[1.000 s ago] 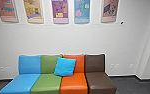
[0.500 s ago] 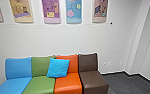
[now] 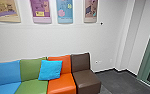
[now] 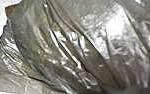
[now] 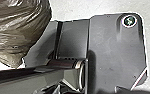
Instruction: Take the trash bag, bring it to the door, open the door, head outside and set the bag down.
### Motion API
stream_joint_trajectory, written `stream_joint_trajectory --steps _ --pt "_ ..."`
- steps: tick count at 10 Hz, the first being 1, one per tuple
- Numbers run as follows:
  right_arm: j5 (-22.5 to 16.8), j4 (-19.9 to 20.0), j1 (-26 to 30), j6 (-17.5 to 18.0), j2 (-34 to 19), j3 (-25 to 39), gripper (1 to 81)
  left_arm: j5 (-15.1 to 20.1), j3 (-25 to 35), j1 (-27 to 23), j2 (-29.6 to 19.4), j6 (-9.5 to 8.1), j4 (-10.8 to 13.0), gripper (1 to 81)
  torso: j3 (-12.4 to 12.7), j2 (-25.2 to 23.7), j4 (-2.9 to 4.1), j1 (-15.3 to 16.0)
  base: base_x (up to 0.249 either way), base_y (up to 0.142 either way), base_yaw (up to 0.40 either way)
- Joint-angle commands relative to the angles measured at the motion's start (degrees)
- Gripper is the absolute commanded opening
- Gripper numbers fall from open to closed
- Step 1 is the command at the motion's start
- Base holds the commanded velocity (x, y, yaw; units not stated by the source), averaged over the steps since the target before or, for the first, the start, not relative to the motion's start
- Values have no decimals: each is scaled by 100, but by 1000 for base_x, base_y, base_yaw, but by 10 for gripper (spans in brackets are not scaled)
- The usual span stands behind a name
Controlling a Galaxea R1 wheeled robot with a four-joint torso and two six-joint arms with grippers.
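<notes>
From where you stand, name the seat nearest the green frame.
The brown seat, at the right-hand end; the orange seat, green seat and blue seat lie farther left.

1. The brownish-grey trash bag (image 5: 18,27), bulging, creased and shiny, is beside the robot's dark plate (image 5: 111,50); whether they touch is unclear.
2. The plate bears a round fitting (image 5: 129,21).
3. The robot's jointed bar (image 5: 36,75) partly hides the plate.

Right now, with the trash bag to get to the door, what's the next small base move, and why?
Probably a slight turn right: in the head view, the row of seats lies ahead and left, while a green frame stands at the right edge, cut off. Can't tell if it's the door. Go gently; the bag looms close in the left wrist view.
</notes>
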Motion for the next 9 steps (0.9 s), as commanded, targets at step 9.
stream_joint_trajectory --steps 9 --pt "-219 26 330 6 13 77 811 339 -15 -423 -12 19 2 10 0 0 0 0 0 0 -255"
